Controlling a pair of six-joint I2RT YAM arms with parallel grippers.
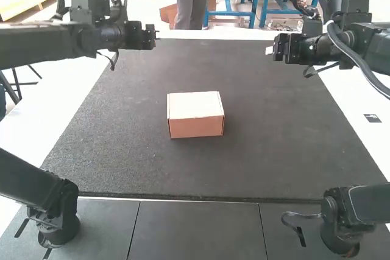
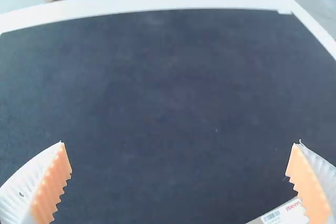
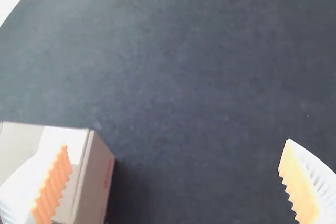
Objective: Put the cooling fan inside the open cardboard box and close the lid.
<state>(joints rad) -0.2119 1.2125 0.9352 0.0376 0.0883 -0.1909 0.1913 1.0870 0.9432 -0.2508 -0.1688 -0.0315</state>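
A small cardboard box (image 1: 195, 114) sits in the middle of the black mat (image 1: 122, 126) with its lid down flat. A corner of the box (image 2: 286, 215) peeks into the left wrist view, and the box (image 3: 86, 177) also lies beside one finger in the right wrist view. My left gripper (image 1: 149, 35) hangs high over the mat's far left, fingers (image 2: 50, 184) spread wide and empty. My right gripper (image 1: 272, 49) hangs high at the far right, its fingers (image 3: 299, 184) also wide apart with nothing between them. I see no cooling fan.
The mat covers most of the white table (image 1: 36, 114). Both arm bases (image 1: 55, 217) stand at the near edge. A small black label (image 1: 372, 117) lies on the table to the right of the mat.
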